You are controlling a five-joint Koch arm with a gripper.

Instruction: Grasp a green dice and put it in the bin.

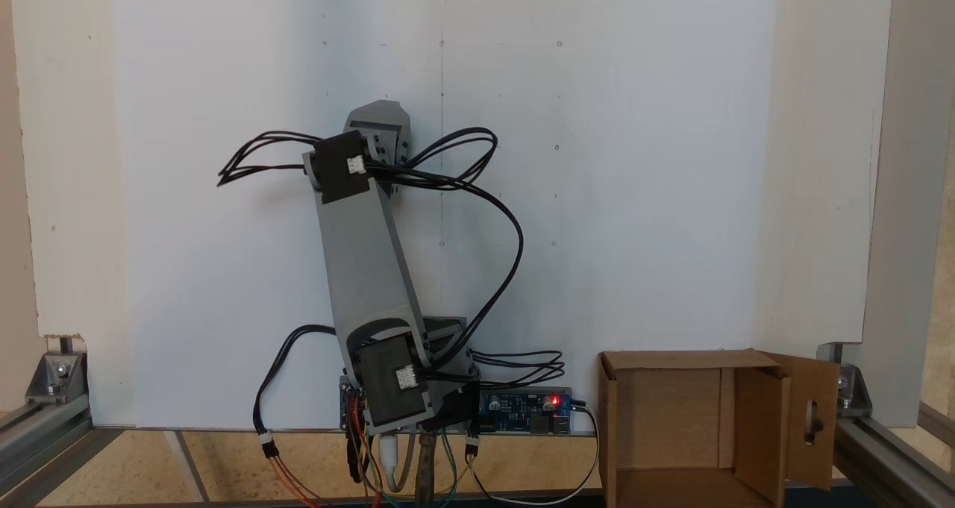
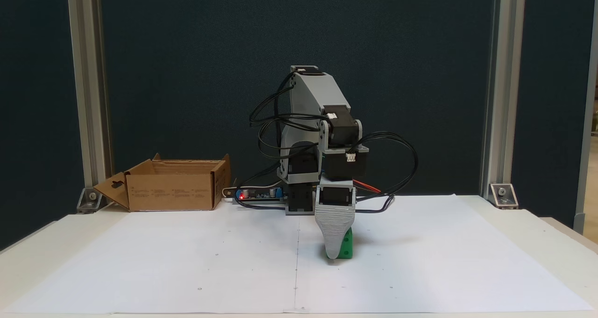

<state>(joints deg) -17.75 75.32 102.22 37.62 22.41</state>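
**Pincer down at the green dice, bin well off to the side**

White paper (image 2: pixel 187 262) covers the front of the surface (image 2: pixel 551 234), bare and wide on both sides of the arm. Near the paper's middle the pincer (image 2: pixel 334 255) points straight down, its ribbed grey jaw facing the camera and its tip at the sheet. Just behind that jaw, touching it, sits the green dice (image 2: pixel 346 249) on the paper. One jaw hides the other, so I cannot tell how far the pincer is open or whether it grips the dice.

Well apart, at the back left in this fixed view, stands the bin (image 2: pixel 173 192), a cardboard box with its slotted flap folded outward; the other fixed view looks into its open top (image 1: pixel 671 433). Between bin and arm base lies a circuit board (image 2: pixel 254 194) with a red light. Black cables (image 2: pixel 397 168) loop out beside the arm. Aluminium posts (image 2: pixel 493 94) frame the back corners.
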